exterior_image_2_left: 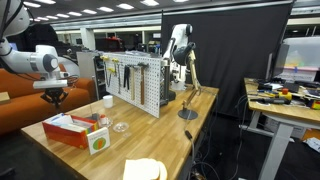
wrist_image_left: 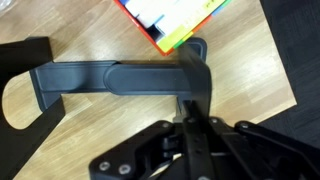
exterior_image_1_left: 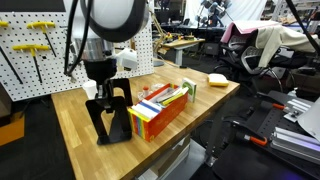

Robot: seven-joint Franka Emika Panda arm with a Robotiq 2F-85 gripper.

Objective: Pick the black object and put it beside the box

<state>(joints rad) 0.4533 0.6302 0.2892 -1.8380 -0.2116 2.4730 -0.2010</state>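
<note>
The black bookend (exterior_image_1_left: 108,120) stands upright on the wooden table next to one end of the striped box (exterior_image_1_left: 165,112). My gripper (exterior_image_1_left: 105,92) comes down from above and is shut on the top edge of one of its upright plates. In the wrist view the bookend (wrist_image_left: 110,78) stretches left from my closed fingers (wrist_image_left: 193,118), and the box's corner (wrist_image_left: 185,20) lies just beyond it. In an exterior view my gripper (exterior_image_2_left: 55,97) hangs over the far end of the box (exterior_image_2_left: 72,130); the bookend is hard to make out there.
A yellow sponge block (exterior_image_1_left: 217,79) lies near a table corner. A white cup (exterior_image_2_left: 108,101), a clear dish (exterior_image_2_left: 120,127) and a pegboard (exterior_image_2_left: 135,80) stand by the box. The black shape (wrist_image_left: 25,52) at the bookend's other end is its second upright plate. The table edge (wrist_image_left: 285,90) is close.
</note>
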